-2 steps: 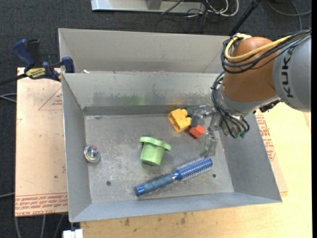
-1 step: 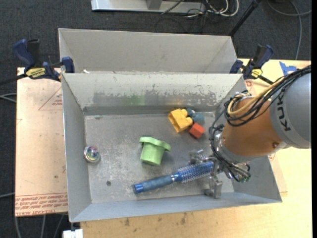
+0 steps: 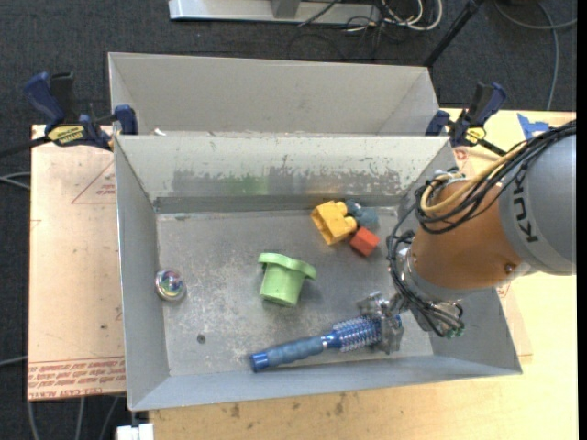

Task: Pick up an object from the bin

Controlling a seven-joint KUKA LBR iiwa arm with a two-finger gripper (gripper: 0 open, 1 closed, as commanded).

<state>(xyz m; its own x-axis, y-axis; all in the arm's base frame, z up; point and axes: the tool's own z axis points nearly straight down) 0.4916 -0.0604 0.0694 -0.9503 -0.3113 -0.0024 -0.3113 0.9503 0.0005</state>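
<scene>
1 blue brush [image 3: 312, 345], 1 green cup [image 3: 282, 279], 1 shiny ball [image 3: 170, 285], perhaps 3 blocks [image 3: 333, 221].

Grey bin [image 3: 211, 273] floor: blue brush [image 3: 312, 345] along near edge, green flanged cup [image 3: 282, 280] centre, yellow block [image 3: 332, 221] touching red block [image 3: 364, 241] far right, shiny ball [image 3: 170, 284] left.

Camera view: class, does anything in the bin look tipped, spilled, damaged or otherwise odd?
Little stands out. The green flanged cup near the middle of the bin seems to lie tipped rather than upright. The blue brush lies askew by the front wall, its bristle end at the gripper. Nothing looks spilled or broken.
</scene>
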